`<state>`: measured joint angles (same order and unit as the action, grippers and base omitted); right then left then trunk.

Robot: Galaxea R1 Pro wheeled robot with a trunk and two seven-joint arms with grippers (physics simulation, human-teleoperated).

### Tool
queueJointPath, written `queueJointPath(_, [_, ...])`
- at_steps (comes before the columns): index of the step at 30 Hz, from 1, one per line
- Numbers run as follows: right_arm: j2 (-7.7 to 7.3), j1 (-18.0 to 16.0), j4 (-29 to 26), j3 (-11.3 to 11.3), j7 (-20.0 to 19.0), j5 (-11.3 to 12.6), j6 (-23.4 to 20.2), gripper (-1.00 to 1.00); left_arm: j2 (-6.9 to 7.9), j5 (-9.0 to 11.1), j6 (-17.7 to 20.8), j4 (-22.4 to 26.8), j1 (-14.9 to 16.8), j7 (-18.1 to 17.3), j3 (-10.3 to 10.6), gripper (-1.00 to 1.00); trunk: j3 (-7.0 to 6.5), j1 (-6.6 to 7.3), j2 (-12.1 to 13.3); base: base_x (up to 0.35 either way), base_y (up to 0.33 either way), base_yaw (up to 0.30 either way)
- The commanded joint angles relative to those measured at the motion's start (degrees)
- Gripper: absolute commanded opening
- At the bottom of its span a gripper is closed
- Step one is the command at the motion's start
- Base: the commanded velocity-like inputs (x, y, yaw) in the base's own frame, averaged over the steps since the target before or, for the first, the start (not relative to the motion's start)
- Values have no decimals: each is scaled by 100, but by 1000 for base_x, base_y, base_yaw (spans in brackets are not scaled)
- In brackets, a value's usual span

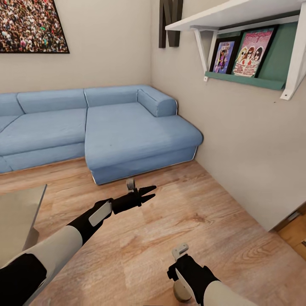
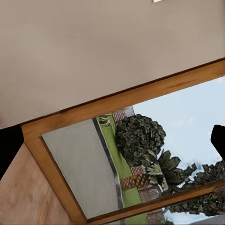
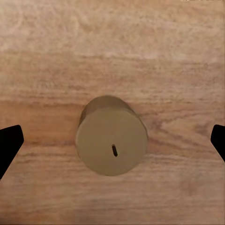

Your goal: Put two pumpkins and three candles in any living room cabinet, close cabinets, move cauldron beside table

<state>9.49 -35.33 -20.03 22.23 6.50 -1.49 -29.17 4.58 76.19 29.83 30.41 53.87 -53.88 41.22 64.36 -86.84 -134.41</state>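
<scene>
Three viewpoints over the living room floor

The sofa [image 1: 127, 131] corner is seen from the head; a candle [image 3: 111, 141], shared with it, is viewed straight down closely; a glass door [image 2: 140, 154] is faced.

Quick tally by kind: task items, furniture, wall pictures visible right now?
Candles: 1, under the right gripper
Sofas: 1
Tables: 1
Shelf units: 1
Framed prints on the shelf: 2
Wall pictures: 1
Total: 7
</scene>
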Motion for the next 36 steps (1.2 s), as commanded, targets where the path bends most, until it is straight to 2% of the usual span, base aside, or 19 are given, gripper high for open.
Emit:
queueJointPath(1, [0,0,0,0,0,0,4,100,0,1,2,0,0,0,0,100,18,-22,-42,0,0,0])
queueJointPath(22, [0,0,-35,0,1,-9,139,100,-1,1,2,18,0,0,0,100,396,-483,-883,0,0,0])
queueJointPath(36, [-8,-1,-69,0,5,-9,115,100,-1,1,6,18,0,0,0,100,706,-519,-901,0,0,0])
